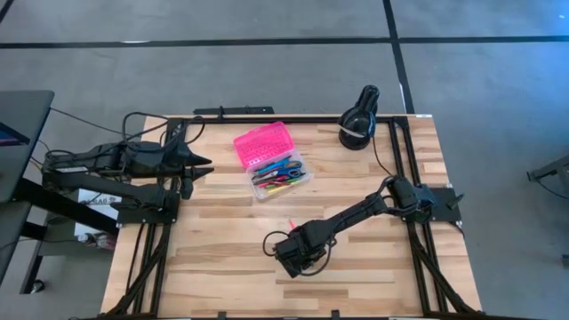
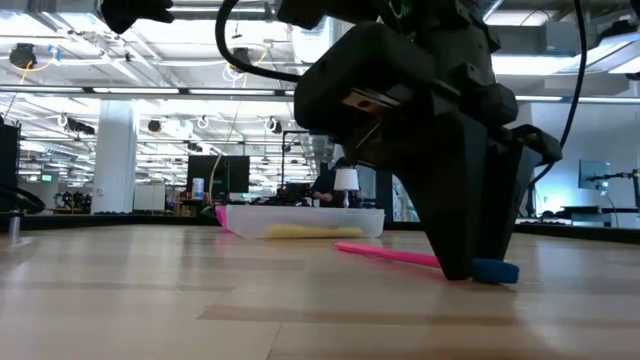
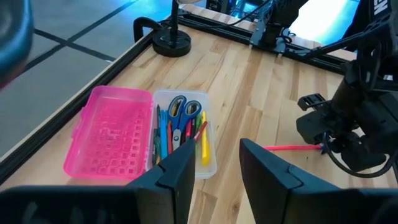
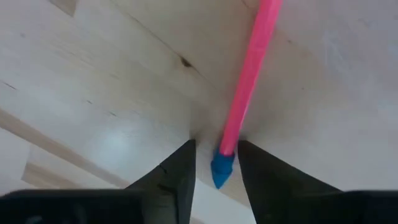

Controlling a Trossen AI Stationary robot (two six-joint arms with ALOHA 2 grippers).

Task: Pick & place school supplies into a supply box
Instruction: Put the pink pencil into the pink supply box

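Right gripper [image 4: 214,163], jaws narrowly open, straddles the flat pink pen [image 4: 249,81], seemingly pointing boxward

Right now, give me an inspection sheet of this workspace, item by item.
Surface: wooden table, bare around the work.
Job's things: supply box open, pens and scissors inside; pink pen lying on the table.
Clutter: black round device at the far edge.
Grippers: right gripper down at the pen's blue tip, fingers either side; left gripper open, waiting beside the box.
Cables: black cable running from the device.
Surroundings: grey floor, room behind.
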